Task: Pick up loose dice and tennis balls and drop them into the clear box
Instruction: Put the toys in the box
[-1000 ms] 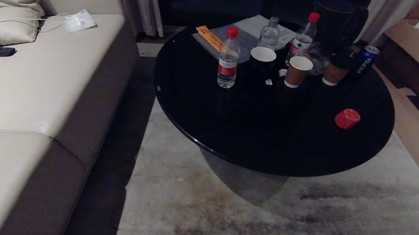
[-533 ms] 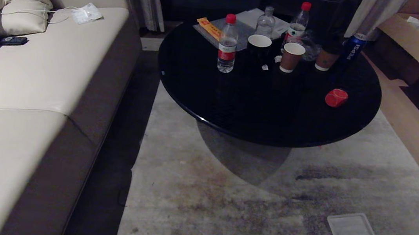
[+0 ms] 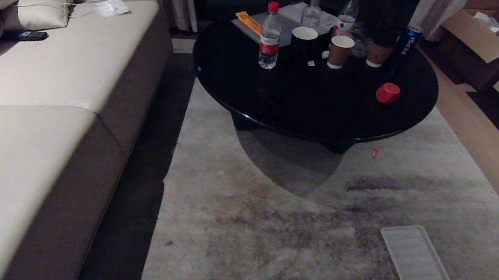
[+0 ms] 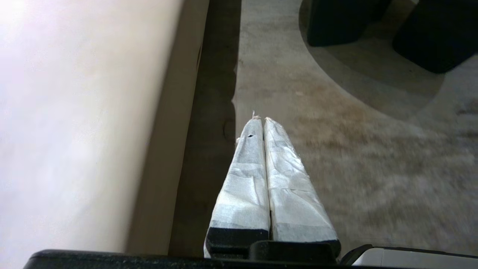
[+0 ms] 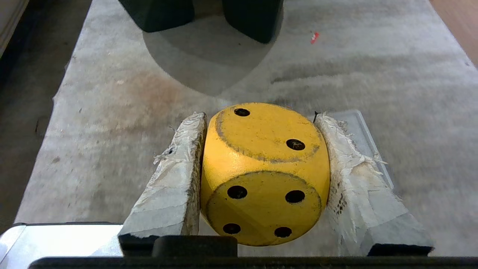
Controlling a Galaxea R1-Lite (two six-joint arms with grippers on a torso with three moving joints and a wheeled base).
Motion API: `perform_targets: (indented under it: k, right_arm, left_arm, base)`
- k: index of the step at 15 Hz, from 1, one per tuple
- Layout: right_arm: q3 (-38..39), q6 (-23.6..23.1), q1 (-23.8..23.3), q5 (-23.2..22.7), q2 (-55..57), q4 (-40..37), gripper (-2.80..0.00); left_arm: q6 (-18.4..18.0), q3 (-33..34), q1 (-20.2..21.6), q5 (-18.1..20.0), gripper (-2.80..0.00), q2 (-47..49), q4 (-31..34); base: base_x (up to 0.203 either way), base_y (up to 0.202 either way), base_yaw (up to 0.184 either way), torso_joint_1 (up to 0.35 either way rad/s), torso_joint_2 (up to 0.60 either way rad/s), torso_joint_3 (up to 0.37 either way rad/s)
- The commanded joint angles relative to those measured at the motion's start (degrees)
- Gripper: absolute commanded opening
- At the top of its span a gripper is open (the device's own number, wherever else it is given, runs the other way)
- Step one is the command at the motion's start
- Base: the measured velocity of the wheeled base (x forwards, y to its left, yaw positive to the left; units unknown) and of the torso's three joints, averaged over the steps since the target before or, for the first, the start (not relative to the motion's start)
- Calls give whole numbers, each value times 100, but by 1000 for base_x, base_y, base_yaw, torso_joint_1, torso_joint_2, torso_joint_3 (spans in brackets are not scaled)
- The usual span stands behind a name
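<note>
Yellow die (image 5: 265, 172): clamped between the taped fingers (image 5: 175, 179) of the right gripper (image 5: 261, 119), four-pip face toward the wrist camera, two-pip face uppermost, carried above the grey carpet (image 5: 112, 123).

Red die (image 3: 387, 93): resting on the black round table (image 3: 236, 87), at 4 o'clock from the table centre, near the rim.

Left gripper (image 4: 260, 120): fingers pressed together, nothing between them, hanging above the carpet just beside the beige sofa (image 4: 93, 112).

Flat ribbed clear box (image 3: 419, 267): lying on the carpet, at 5 o'clock from the table, well apart from it.

Table clutter at 12 o'clock: red-capped water bottle (image 3: 269, 36), brown paper cup (image 3: 339, 51), blue can (image 3: 406, 43).

Tennis balls, remaining dice: not visible in any view.

Grippers: outside the head view.
</note>
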State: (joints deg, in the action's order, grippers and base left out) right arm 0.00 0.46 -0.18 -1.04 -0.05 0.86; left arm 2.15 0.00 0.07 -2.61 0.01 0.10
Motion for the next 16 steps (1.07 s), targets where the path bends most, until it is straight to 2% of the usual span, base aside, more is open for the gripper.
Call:
perform_targets:
  k: [1, 4, 12, 16]
  right_arm:
    - [26, 4, 1, -2, 14, 2, -280]
    - [26, -2, 1, -2, 14, 2, -280]
    - [26, -2, 1, -2, 14, 2, -280]
    - [26, 6, 1, -2, 14, 2, -280]
  left_arm:
    - [9, 9, 1, -3, -280, 8, -1]
    - [5, 9, 1, -3, -280, 8, -1]
    - [40, 9, 1, -12, -280, 8, -2]
    - [32, 9, 1, -12, -280, 8, -9]
  base:
    - [-176, 0, -2, -1, -6, 2]
    - [-162, 0, -3, 1, -1, 2]
    - [0, 0, 0, 0, 0, 0]
    - [2, 6, -145, 2, 2, -1]
